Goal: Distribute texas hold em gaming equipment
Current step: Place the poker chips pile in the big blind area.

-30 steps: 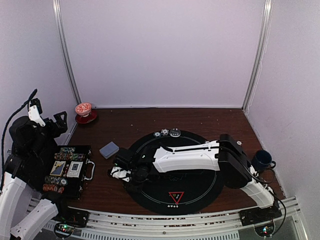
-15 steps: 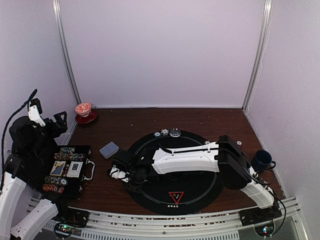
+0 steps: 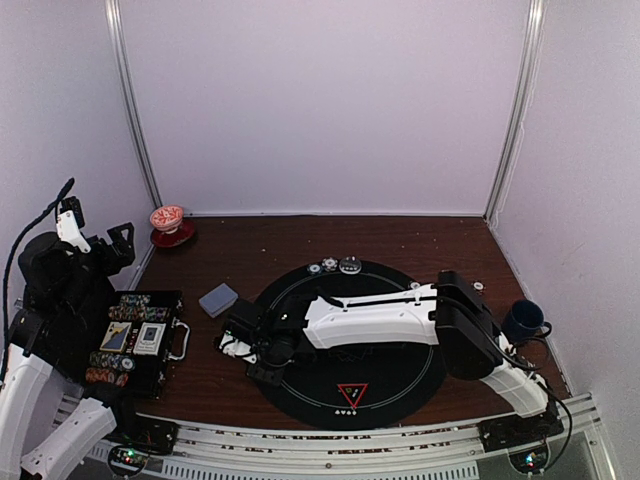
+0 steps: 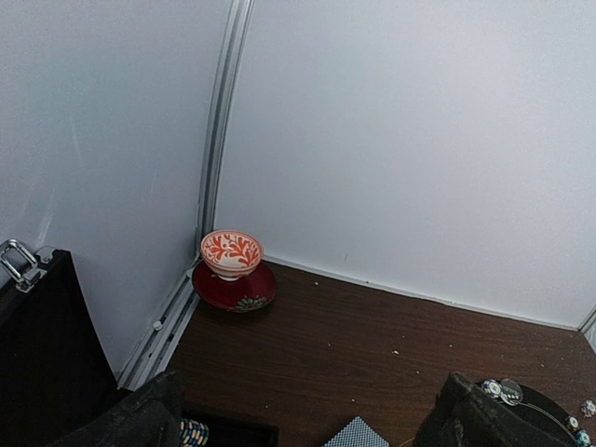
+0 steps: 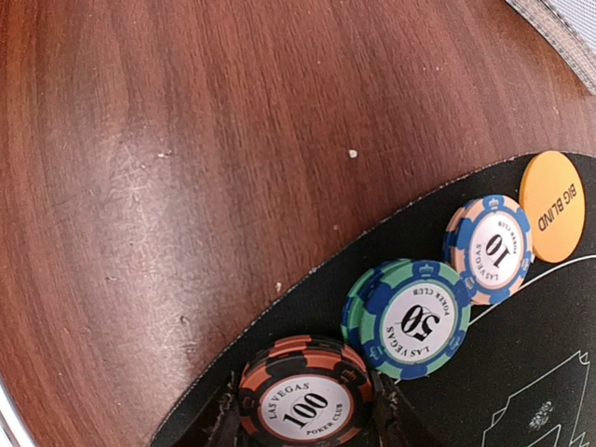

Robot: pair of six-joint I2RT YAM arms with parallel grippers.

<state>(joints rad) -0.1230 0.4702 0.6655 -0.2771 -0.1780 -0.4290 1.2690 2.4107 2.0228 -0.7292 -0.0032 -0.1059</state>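
Top external view: a red triangle marker lies on the near part of the round black mat, which covers the wooden surface. At the mat's left rim the right arm reaches low. The right pincer is pinching a black-and-orange stack of 100 chips, with its fingers tight against both sides and the stack just inside the rim. The right wrist view shows a green 50 stack and a blue 10 stack close together along the rim, then an orange Big Blind button. To the left, an open black case holds more chips. Above it the left pincer hangs raised and spread, holding nothing. A dark blue mug stands at the right edge. Just right of the case lies a grey-blue deck of cards. Three small round pieces line the mat's far rim. A red-and-white cup on its saucer sits in the far left corner.
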